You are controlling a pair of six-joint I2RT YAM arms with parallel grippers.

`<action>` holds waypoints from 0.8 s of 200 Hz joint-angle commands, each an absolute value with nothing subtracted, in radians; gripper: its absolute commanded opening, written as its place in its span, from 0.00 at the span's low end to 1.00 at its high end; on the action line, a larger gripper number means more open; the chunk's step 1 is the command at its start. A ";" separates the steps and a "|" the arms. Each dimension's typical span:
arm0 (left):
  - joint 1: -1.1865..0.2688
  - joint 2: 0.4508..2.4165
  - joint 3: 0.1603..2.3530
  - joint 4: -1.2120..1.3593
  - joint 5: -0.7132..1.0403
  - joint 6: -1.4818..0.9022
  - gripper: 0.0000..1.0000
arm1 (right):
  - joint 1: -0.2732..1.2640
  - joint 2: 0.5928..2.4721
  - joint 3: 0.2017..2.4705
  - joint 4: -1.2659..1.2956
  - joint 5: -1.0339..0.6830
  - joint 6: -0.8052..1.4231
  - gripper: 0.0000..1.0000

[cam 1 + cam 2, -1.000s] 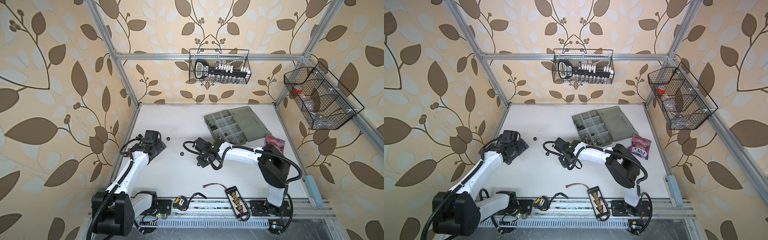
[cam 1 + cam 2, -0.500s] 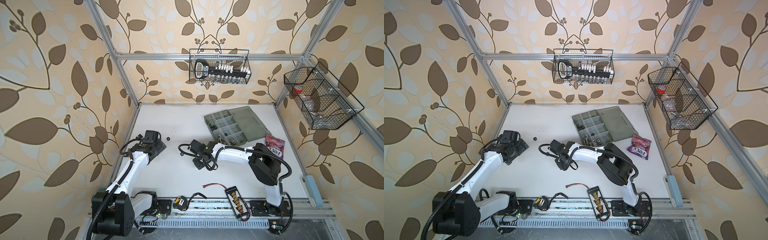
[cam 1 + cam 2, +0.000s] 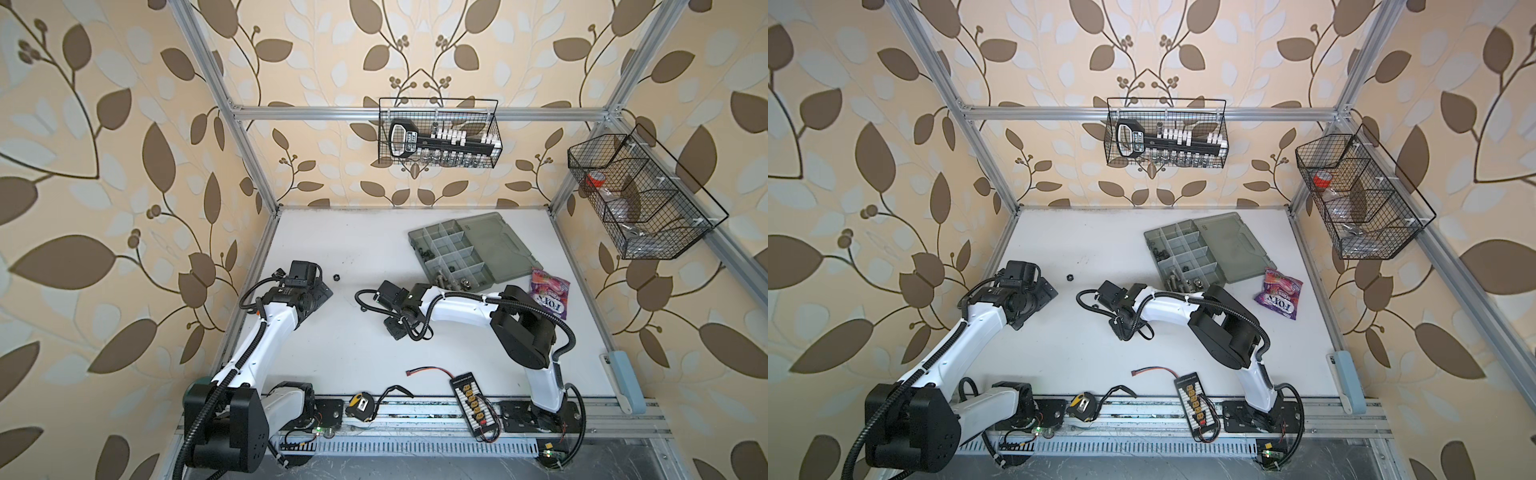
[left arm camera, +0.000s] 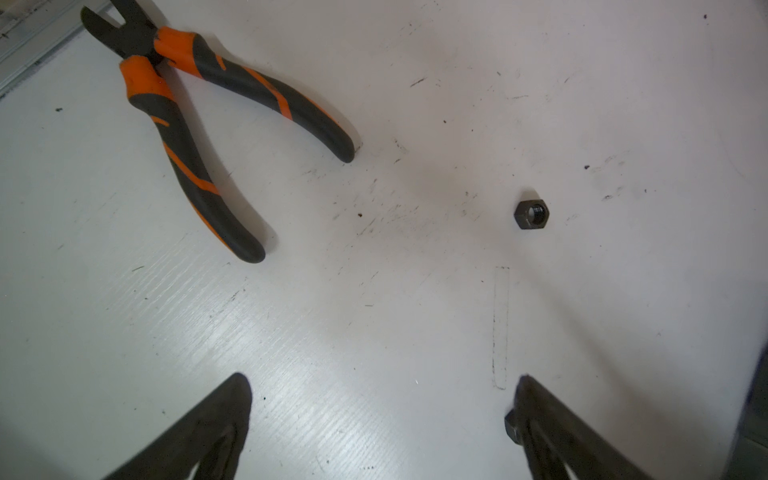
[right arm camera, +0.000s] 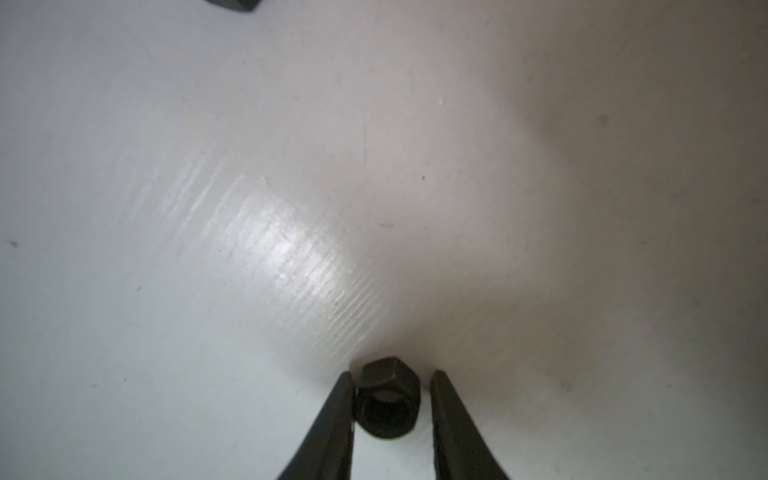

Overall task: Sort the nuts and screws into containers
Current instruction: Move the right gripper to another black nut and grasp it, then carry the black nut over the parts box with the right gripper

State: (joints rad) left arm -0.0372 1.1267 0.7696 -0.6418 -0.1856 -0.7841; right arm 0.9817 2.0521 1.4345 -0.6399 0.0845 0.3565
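Observation:
In the right wrist view a black nut point(image 5: 388, 399) lies on the white table between the fingers of my right gripper point(image 5: 390, 376). One finger touches it and a thin gap shows at the other. In both top views these fingers are hidden under the right wrist point(image 3: 397, 303), left of the table's middle. My left gripper point(image 4: 384, 384) stands wide open above bare table, with a second black nut point(image 4: 532, 214) point(image 3: 337, 276) lying ahead of it. The containers point(image 3: 453, 249) are compartments of a grey case at the back right. Silver screws point(image 3: 446, 279) and black nuts point(image 3: 424, 252) lie in them.
Orange-and-black pliers point(image 4: 199, 124) lie near the left rail. A purple sweet bag point(image 3: 548, 297) sits right of the case. Along the front edge are a tape measure point(image 3: 359, 403), a connector board point(image 3: 469, 395) and a red-black lead point(image 3: 428, 370). Wire baskets point(image 3: 438, 133) point(image 3: 640, 195) hang on the walls.
My right arm has reached further left and come down over the nut, and its jaws have narrowed around it. The left arm has not moved.

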 commanded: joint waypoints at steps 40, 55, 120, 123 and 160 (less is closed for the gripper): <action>-0.024 1.111 0.763 -0.649 -0.202 -0.778 0.99 | 0.988 2.073 1.444 -0.658 0.071 0.350 0.18; -0.024 1.111 0.764 -0.647 -0.201 -0.778 0.99 | 0.986 2.069 1.447 -0.658 0.074 0.350 0.15; -0.023 1.113 0.774 -0.647 -0.195 -0.775 0.99 | 0.936 1.980 1.462 -0.660 0.086 0.357 0.07; -0.023 1.114 0.775 -0.647 -0.195 -0.773 0.99 | 0.931 1.972 1.463 -0.660 0.087 0.356 0.07; -0.024 1.113 0.781 -0.648 -0.193 -0.773 0.99 | 0.824 1.876 1.456 -0.658 0.117 0.345 0.07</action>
